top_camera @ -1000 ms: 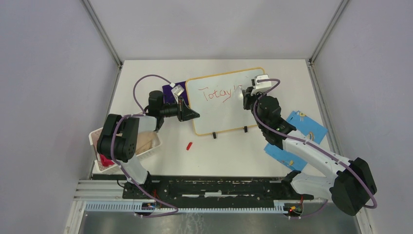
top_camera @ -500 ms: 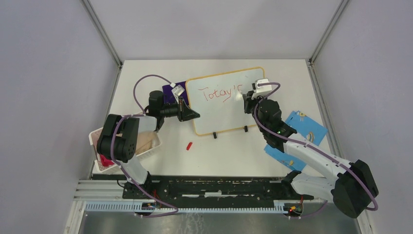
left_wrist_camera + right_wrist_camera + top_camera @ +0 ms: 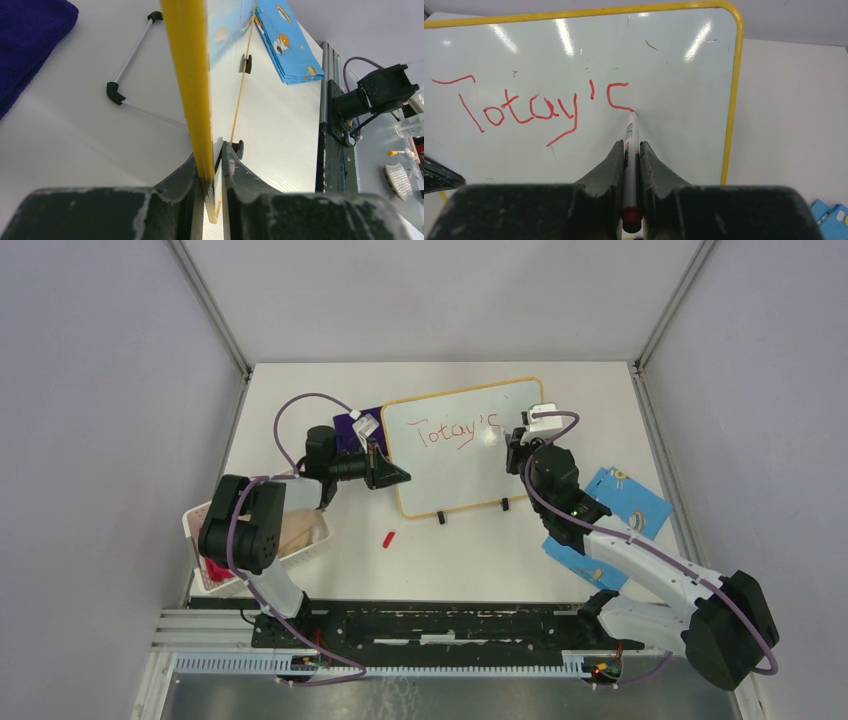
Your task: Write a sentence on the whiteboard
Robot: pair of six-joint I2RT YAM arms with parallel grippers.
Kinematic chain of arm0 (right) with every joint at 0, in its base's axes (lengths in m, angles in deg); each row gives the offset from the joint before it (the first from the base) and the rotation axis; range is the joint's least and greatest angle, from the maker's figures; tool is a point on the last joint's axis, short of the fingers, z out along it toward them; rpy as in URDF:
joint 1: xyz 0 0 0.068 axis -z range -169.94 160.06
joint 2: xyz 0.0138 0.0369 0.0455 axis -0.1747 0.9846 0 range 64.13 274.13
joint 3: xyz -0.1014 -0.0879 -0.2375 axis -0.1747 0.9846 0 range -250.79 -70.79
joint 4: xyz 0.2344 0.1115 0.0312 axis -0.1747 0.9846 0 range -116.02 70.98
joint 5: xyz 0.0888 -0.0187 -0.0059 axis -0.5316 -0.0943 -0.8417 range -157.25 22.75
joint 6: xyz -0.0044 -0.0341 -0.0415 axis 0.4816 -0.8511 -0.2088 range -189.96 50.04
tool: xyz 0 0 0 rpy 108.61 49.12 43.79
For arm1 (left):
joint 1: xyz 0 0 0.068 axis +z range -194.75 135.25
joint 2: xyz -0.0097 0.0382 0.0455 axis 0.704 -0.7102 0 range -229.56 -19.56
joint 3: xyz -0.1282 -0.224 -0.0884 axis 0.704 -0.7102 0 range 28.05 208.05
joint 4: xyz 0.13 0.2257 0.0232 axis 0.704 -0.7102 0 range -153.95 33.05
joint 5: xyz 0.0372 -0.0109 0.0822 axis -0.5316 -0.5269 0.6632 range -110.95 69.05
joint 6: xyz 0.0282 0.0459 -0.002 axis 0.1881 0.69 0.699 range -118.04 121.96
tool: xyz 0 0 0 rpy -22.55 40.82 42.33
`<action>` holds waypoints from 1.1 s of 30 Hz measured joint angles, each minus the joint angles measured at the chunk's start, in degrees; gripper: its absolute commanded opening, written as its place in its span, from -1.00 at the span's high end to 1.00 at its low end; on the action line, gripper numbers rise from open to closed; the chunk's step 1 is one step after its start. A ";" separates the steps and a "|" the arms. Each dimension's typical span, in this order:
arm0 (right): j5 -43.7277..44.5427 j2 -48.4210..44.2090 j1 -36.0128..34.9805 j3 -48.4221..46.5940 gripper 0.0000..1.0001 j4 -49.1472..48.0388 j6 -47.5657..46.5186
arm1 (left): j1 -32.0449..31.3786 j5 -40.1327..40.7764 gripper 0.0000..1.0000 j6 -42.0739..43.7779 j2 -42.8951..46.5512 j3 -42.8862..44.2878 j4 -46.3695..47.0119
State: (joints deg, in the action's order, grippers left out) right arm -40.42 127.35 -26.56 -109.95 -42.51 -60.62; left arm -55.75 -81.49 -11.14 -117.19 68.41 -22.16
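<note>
R claw point(image 3: 630, 146) w/ marker point(image 3: 631, 125) on whiteboard point(image 3: 684, 65)

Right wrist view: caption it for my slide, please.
Right gripper holds a marker tip-down on the whiteboard, partway through the red sentence "Totay's".

Left pincer point(image 3: 212, 157) tight; right pincer point(image 3: 631, 146) tight

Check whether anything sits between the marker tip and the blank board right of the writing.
Nothing visible does. The right gripper holds the marker, tip on the whiteboard at the end of the red writing; the surface beyond is bare to the yellow frame. The left gripper clamps the opposite edge.
</note>
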 measured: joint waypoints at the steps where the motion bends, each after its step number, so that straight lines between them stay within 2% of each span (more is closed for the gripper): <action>1: 0.07 -0.02 0.00 0.07 1.00 0.09 0.00 | 0.00 0.00 0.96 0.00 0.00 0.00 0.00; 10: -0.52 -0.37 0.00 0.52 1.00 0.83 0.00 | -0.07 0.13 0.96 0.02 0.09 0.00 -0.22; 33: -9.55 -0.33 0.02 0.52 1.00 0.70 2.47 | -0.22 0.39 0.96 0.85 0.35 0.00 -0.66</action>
State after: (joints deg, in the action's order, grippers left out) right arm -49.97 127.02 -26.54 -109.42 -41.81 -58.15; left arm -55.97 -81.09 -10.29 -116.84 68.41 -22.82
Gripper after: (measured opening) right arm 0.177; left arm 0.215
